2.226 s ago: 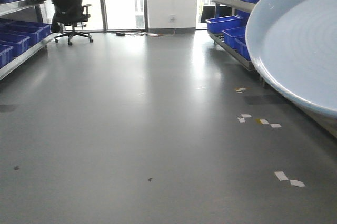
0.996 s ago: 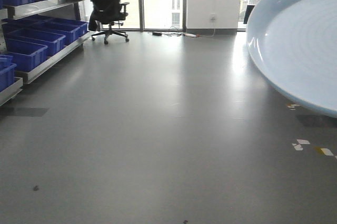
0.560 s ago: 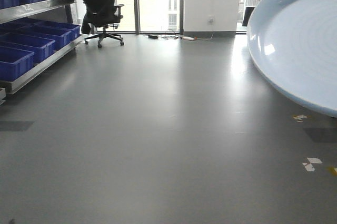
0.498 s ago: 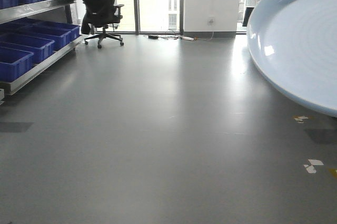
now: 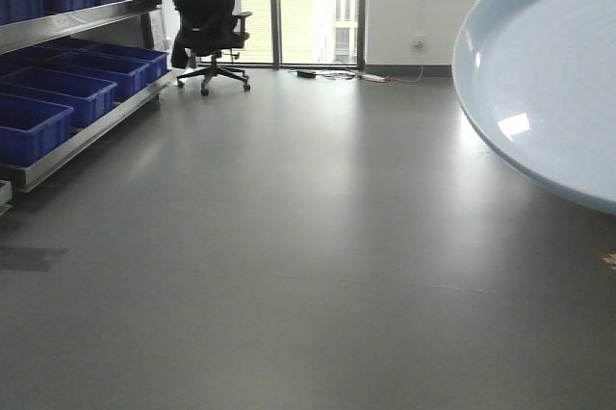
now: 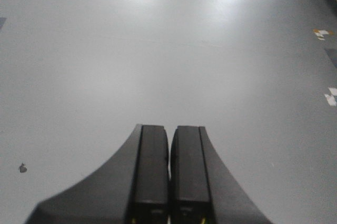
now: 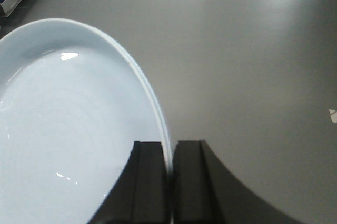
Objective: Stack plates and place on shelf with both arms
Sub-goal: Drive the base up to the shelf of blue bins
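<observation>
One plate [image 5: 549, 73] in sight, pale blue-white, carried tilted in the air; whether a second sits beneath it I cannot tell. It is well apart from the rack [image 5: 72, 23], on the far side of the open floor [image 5: 318, 237] from it.

Right claw [image 7: 169, 148] clamped on the plate's rim, one finger on each face, the dish spreading away from it over bare floor. Left claw [image 6: 169, 134] pressed together with nothing between the fingers, pointing at floor with a few tape scraps [image 6: 331, 96] off to one side. It takes no share of the load, so the carry is single-handed for now.

What changed: a couple of seconds back a second rack of blue bins stood behind the plate; that one has gone from view, and the rack now in sight, with its bins [image 5: 34, 121], has swung in and come closer. The chair [image 5: 207, 15] beyond the rack's far end has drifted across the view as well. The plate kept almost the same spot in the front view throughout — so the base turned and rolled, not the arm.

Reading: stacking looks finished or skipped, and this is the drive to a shelf, probably this rack. Placing is not yet begun; the risk is a rim-only grip on a tilted dish while the base moves.
</observation>
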### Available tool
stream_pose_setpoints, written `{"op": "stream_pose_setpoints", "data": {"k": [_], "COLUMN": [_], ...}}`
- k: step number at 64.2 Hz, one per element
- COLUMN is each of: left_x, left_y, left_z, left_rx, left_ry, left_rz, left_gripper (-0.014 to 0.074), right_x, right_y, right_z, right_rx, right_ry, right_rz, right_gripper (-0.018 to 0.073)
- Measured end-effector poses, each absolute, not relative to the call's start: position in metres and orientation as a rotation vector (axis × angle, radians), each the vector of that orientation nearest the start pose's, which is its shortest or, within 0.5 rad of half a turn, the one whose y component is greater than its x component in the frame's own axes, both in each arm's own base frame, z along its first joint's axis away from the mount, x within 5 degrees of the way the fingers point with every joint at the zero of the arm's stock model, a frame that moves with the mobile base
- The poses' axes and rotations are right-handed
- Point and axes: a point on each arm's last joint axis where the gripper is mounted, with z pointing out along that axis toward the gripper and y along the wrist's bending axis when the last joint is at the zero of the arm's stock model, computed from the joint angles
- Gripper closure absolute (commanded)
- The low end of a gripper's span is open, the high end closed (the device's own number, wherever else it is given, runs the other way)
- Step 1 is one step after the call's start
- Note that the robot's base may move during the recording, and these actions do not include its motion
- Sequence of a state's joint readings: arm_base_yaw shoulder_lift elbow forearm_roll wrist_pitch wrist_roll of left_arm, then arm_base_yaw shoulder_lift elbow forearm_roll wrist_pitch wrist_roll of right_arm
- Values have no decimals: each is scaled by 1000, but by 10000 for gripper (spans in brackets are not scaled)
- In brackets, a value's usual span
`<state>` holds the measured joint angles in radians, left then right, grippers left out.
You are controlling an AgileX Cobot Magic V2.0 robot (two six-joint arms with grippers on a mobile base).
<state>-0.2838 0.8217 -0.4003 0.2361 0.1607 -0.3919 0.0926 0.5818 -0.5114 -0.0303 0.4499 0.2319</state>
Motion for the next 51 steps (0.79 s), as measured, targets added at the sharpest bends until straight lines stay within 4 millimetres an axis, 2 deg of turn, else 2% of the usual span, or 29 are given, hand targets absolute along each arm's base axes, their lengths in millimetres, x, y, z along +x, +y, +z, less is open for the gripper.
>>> {"op": "stream_pose_setpoints", "data": {"k": [51], "left_x": [155], "left_y": [-42], "left_z": [252], "left_rx": [106], "left_ry": [2067], "left_rz": [-235], "left_gripper": [499], "right_x": [118], "right_y": [10], "right_z": [298], "right_rx": [121], "right_ry": [2004], "right_rz": [177], "right_gripper": [544]}}
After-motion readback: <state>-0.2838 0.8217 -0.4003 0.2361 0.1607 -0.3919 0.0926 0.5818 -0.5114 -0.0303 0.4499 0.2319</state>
